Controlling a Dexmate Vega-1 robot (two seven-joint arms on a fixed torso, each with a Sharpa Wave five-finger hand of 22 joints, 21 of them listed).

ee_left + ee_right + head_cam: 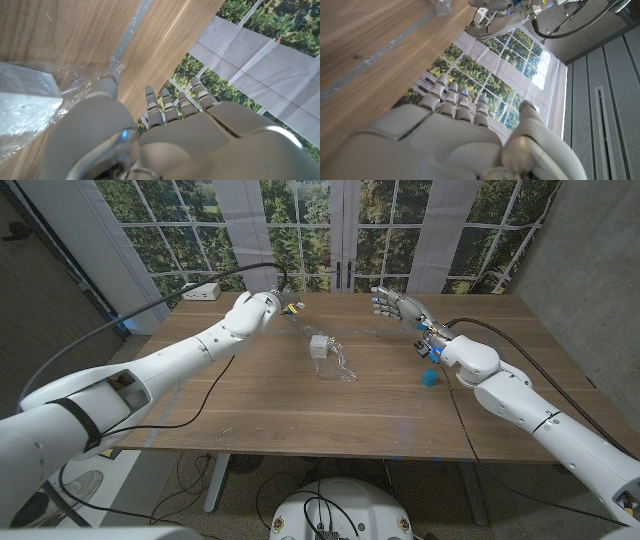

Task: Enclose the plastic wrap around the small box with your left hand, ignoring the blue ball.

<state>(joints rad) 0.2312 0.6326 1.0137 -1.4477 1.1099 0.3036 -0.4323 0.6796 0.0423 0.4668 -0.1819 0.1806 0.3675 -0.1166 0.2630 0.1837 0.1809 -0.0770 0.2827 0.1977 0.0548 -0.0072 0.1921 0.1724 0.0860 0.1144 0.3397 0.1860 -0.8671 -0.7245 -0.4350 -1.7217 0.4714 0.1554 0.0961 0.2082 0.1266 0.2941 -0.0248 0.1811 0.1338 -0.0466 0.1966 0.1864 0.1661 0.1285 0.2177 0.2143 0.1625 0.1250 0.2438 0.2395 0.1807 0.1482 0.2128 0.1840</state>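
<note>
The small whitish box (320, 347) stands mid-table on a crumpled sheet of clear plastic wrap (338, 366) that trails toward the far left. My left hand (262, 306) hovers past the wrap's far-left end with its fingers (170, 105) straight and apart. Its thumb tip (109, 82) is at the edge of the wrap (75, 85), and the box (22, 95) lies under film beside it. My right hand (400, 307) is raised over the far right of the table, open and holding nothing. The blue ball (429, 378) sits right of the box, close to my right forearm.
A white power strip (203, 292) lies at the table's far left corner, and a black cable (215, 375) runs down the left side. Windows stand behind the far edge. The right wrist view catches my left hand (487, 22) near the wrap (442, 7).
</note>
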